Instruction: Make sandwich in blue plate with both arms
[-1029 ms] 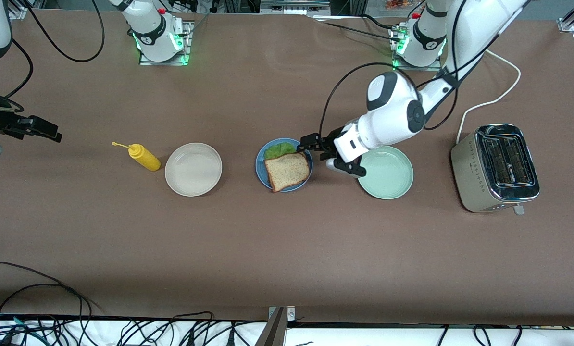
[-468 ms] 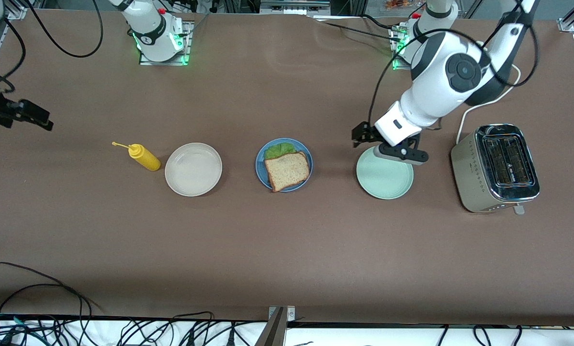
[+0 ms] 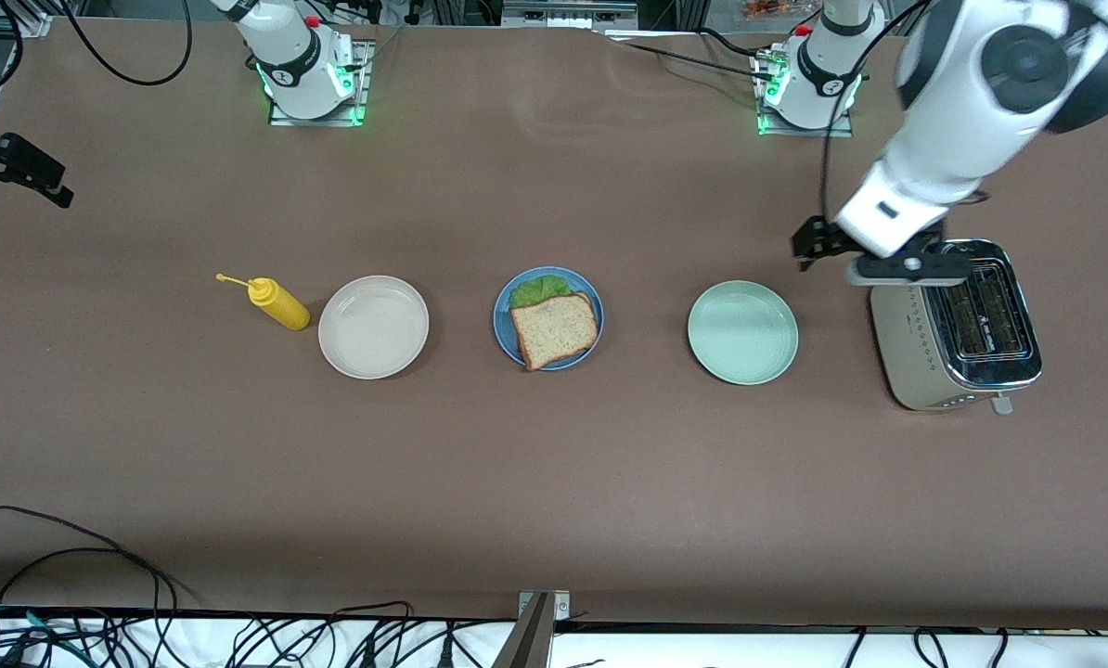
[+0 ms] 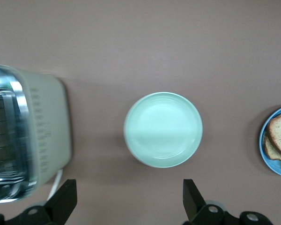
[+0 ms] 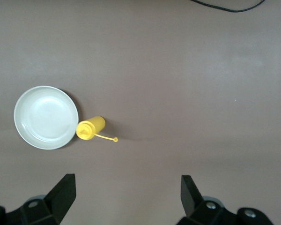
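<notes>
The sandwich [image 3: 555, 330] lies in the blue plate [image 3: 502, 327] at the table's middle: a tan speckled slice on top, green lettuce [image 3: 537, 289] sticking out from under it. A second slice shows under the top one in the left wrist view [image 4: 277, 138]. My left gripper [image 3: 818, 247] is open and empty, up in the air over the bare table between the pale green plate [image 3: 742, 332] and the toaster [image 3: 955, 325]. My right gripper [image 3: 16, 172] is open and empty, raised at the right arm's end of the table.
A cream-white plate [image 3: 373, 327] and a yellow squeeze bottle [image 3: 277, 303] stand toward the right arm's end, beside the blue plate. The toaster's white cord [image 3: 944, 195] runs toward the left arm's base.
My left gripper has drawn away from the blue plate, risen and moved over the green plate toward the toaster. My right gripper has risen and moved toward its own end of the table.
</notes>
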You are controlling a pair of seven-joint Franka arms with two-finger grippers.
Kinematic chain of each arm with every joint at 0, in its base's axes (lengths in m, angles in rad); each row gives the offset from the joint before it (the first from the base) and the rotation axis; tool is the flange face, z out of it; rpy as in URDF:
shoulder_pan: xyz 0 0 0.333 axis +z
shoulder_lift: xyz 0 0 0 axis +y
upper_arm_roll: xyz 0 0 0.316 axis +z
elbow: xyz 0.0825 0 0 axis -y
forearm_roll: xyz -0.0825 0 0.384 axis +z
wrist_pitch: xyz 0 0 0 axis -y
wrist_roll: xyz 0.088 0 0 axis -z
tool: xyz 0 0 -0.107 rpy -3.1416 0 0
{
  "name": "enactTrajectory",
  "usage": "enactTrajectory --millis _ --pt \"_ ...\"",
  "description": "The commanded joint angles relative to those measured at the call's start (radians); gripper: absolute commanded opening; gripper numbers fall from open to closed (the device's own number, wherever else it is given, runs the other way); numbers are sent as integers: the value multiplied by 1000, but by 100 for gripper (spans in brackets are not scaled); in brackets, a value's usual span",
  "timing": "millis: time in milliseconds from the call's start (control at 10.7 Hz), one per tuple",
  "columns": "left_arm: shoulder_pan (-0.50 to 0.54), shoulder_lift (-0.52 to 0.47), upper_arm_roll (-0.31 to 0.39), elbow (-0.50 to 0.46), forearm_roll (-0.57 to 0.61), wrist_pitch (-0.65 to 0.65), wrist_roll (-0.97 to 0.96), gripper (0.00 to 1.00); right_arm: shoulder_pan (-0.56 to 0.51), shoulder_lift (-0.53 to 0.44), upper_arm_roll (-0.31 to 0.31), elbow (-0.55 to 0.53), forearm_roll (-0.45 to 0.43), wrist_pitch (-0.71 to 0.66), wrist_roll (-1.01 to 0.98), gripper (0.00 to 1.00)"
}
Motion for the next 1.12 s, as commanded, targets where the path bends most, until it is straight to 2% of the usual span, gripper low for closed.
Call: enactTrajectory --millis 0,187,374,561,842,1029 --pt "-73 -9 169 207 12 -241 159 100 -6 -8 -25 23 15 -26 -111 100" --pt "-79 5 237 350 -41 -368 279 100 -6 62 -29 115 20 -73 -103 100" --pt "-75 50 257 462 -67 -430 287 100 1 202 -28 302 50 -165 -92 100" --pt "-64 97 258 530 -57 -468 293 100 1 219 -26 309 66 -166 -95 100" --pt "-64 127 269 535 -67 -467 299 100 3 209 -29 304 84 -166 -100 100" --pt "-64 138 269 530 -69 -464 299 100 10 192 -26 263 90 -130 -98 100"
